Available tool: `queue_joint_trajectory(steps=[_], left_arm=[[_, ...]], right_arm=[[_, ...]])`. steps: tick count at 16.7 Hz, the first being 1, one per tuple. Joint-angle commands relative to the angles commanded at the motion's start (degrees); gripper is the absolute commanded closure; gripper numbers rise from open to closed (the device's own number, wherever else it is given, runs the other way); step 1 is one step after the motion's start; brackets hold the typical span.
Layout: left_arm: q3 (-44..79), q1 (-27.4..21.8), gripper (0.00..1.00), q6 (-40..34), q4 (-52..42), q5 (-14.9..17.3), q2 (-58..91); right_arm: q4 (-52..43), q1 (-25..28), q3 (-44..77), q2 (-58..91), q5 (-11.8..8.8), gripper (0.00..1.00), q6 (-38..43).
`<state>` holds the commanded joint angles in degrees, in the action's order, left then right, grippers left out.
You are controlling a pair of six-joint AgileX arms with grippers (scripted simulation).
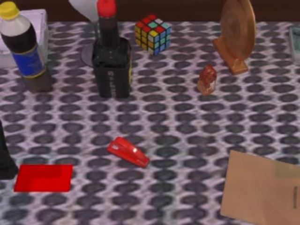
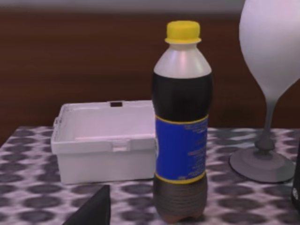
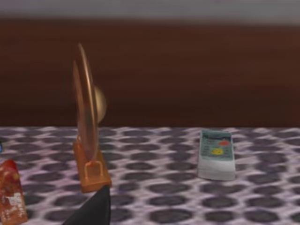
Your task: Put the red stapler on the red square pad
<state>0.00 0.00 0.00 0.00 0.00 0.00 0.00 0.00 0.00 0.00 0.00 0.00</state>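
Observation:
The red stapler [image 1: 128, 152] lies flat on the patterned table, a little left of centre, its long side running diagonally. The red square pad [image 1: 43, 177] lies flat near the front left corner, apart from the stapler. My left arm [image 1: 4, 157] shows as a dark shape at the left edge, just beside the pad. Only a dark piece of my left gripper [image 2: 93, 208] shows in the left wrist view, and a dark piece of my right gripper [image 3: 93, 208] in the right wrist view. Neither holds anything that I can see. My right arm is outside the top view.
At the back stand a cola bottle [image 1: 26, 47], a tall black bottle [image 1: 111, 56], a Rubik's cube [image 1: 153, 33], a wooden disc on a stand [image 1: 236, 35] and a small brown figure [image 1: 206, 79]. A white box [image 2: 105, 138] sits behind the cola bottle. A tan cardboard sheet [image 1: 262, 190] lies front right.

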Motion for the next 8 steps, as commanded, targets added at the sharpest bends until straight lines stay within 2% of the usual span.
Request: queue_joint_trajectory(steps=[4, 8], left_arm=[[1.8, -0.8, 0.00, 1.7, -1.3, 0.1, 1.7], [12.3, -5.0, 0.00, 11.3, -8.7, 0.3, 12.5]], right_arm=[[0.0, 0.0, 0.0, 0.0, 0.0, 0.00, 0.0], [0.0, 0.0, 0.0, 0.0, 0.0, 0.00, 0.0]])
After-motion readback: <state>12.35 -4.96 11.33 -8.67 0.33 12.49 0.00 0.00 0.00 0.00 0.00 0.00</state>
